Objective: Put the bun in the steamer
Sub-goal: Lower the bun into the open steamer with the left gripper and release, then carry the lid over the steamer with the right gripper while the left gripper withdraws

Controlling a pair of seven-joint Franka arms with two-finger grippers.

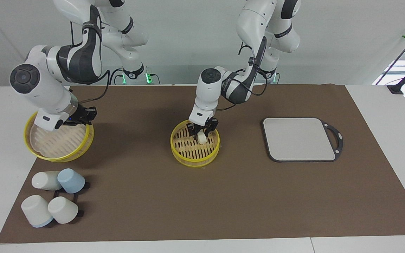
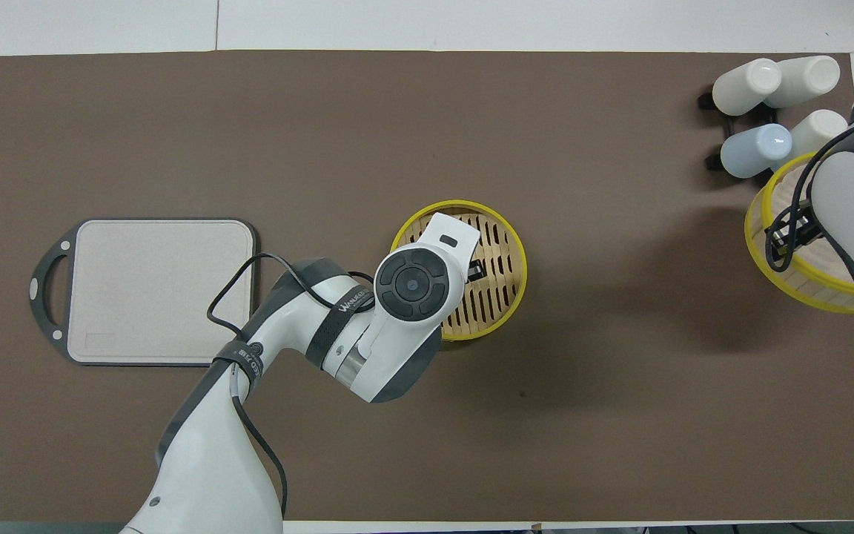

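- Facing view: the left gripper (image 1: 202, 133) hangs inside the steamer (image 1: 195, 142), its fingers spread either side of the bun (image 1: 202, 138); whether they still touch it I cannot tell. The bun sits low in the basket, toward the rim nearer the robots. The right gripper (image 1: 83, 117) is clamped on the rim of the tilted lid (image 1: 59, 142), beside the cups (image 1: 53, 201). Open brown mat (image 1: 244, 196) surrounds the steamer; the grey board (image 1: 299, 139) lies well apart.
- Overhead view: the left arm's wrist hides the bun and much of the steamer (image 2: 508, 256); the right arm covers part of the lid (image 2: 805, 271).
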